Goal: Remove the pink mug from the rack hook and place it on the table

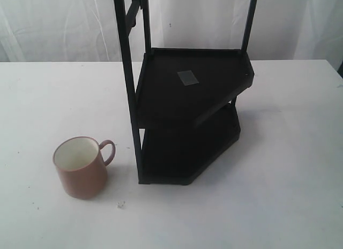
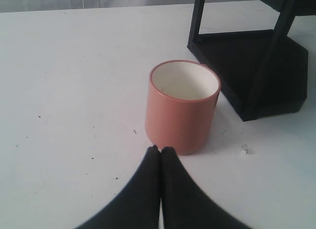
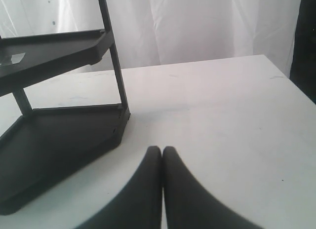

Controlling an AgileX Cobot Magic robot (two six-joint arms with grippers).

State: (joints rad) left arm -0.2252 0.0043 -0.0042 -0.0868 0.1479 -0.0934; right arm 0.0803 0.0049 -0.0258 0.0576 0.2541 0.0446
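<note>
Pink mug (image 1: 80, 171) upright on counter (image 1: 48, 99); likely stiff, slick, breakable (grip rim wall). Left pincer (image 2: 160, 150), right pincer (image 3: 162, 149): closed, empty.

Lighting bright, even and diffuse, white tabletop (image 1: 289, 206) near overexposed, faint soft shadows beside black rack (image 1: 187, 147) and pink mug (image 1: 80, 176), shelf detail lost in darkness, focus slightly soft.

White table (image 1: 278, 206) carries pink mug (image 1: 81, 176) beside black rack (image 1: 187, 149)

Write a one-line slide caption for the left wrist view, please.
Closed left gripper near the upright dusty-pink ceramic mug, which stands on the white table beside the black rack.
</note>
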